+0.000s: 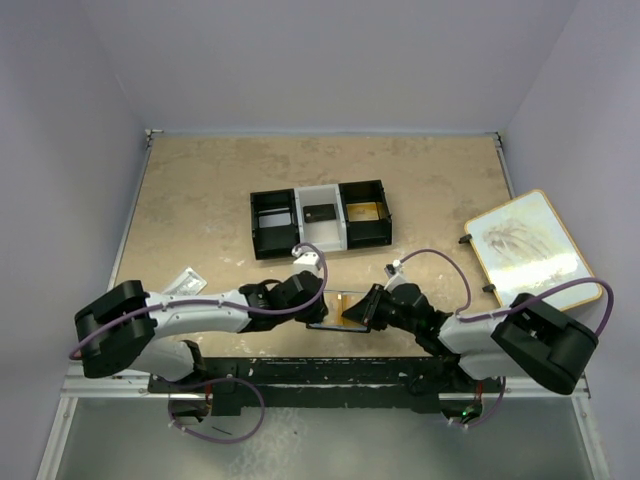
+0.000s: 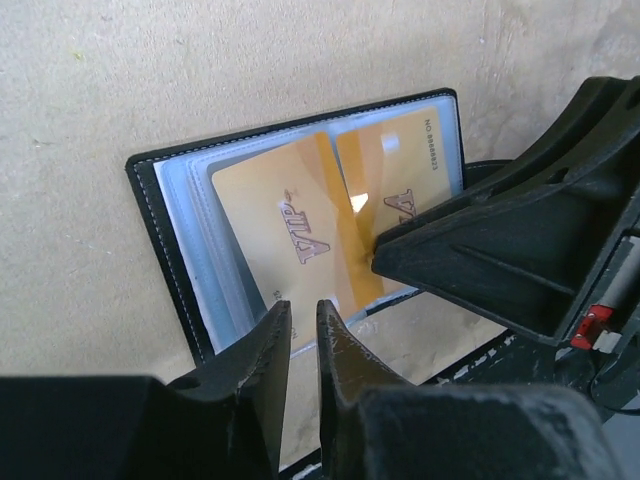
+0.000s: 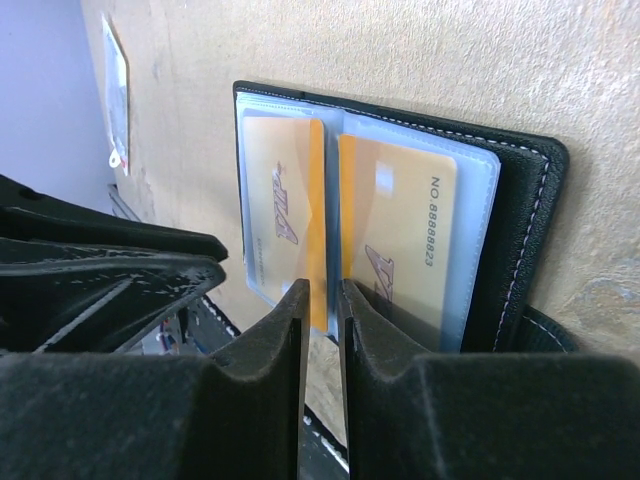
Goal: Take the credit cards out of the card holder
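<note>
The black card holder (image 1: 328, 323) lies open on the table near its front edge, between my two grippers. Its clear sleeves hold two gold credit cards, one on the left page (image 2: 290, 215) and one on the right page (image 2: 395, 160); the right wrist view also shows the left-page card (image 3: 280, 210) and the right-page card (image 3: 400, 230). My left gripper (image 2: 302, 310) hovers at the holder's near edge, jaws a narrow gap apart, nothing in them. My right gripper (image 3: 322, 290) sits at the sleeves' lower edge over the fold, jaws slightly parted.
A three-compartment tray (image 1: 300, 238) stands behind the holder, with a dark card (image 1: 320, 212) in its middle and a gold card (image 1: 365, 210) on its right. A wood-framed board (image 1: 530, 245) lies at the right and a white packet (image 1: 186, 280) at the left.
</note>
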